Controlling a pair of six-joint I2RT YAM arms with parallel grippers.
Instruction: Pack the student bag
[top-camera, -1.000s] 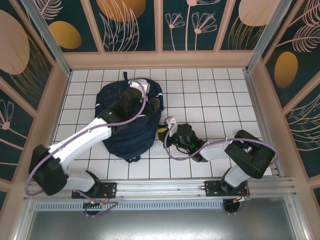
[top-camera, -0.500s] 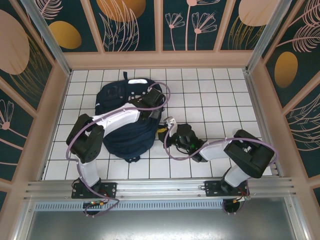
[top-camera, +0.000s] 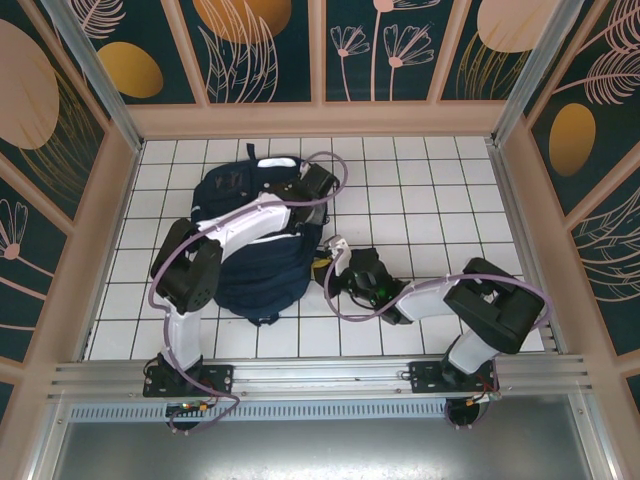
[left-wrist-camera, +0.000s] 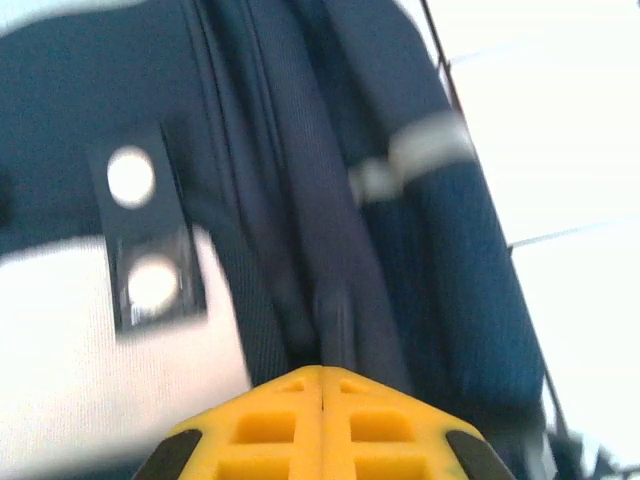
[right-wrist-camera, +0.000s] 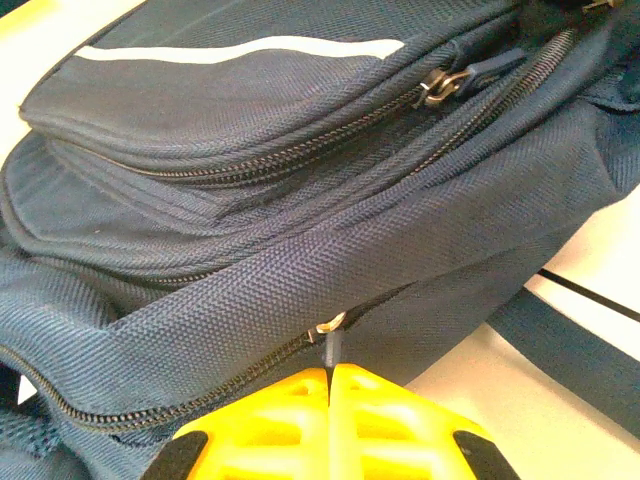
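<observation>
Swinging off the middle of the large navy-blue fabric backpack (top-camera: 265, 275), the left arm is now holding its elbow nearly still over the bag's left side, and the left tool (top-camera: 318, 186) is reaching the bag's far right corner. The right arm is hardly shifting. The backpack itself is lying flat on the left half of the white gridded bench (top-camera: 430, 190), top end far, straps trailing near.

In the left wrist view the yellow fingers of the left tool (left-wrist-camera: 322, 378) are pressing tight together, tips against a dark narrow tab (left-wrist-camera: 335, 315) on the seam. The picture is blurring, so I cannot tell whether that tab is really being pinched. A dark patch with two pale round spots (left-wrist-camera: 145, 235) is sitting just left of the seam.

The right tool (top-camera: 338, 262) is lying low against the bag's right side. Its wrist view shows the fingers (right-wrist-camera: 330, 372) closing on a small metal zipper pull (right-wrist-camera: 330, 340) of the main compartment, whose zip is running along the side wall. A second slider (right-wrist-camera: 440, 85) is resting further up, beside the pocket with the white reflective stripe (right-wrist-camera: 240, 48).

Both arms seem to be taking hold along the same side for one reason: one end is anchoring the fabric while the other drags the zip. The compartment is looking shut, so packing is probably only starting. Slack cloth could bunch and jam the slider.
</observation>
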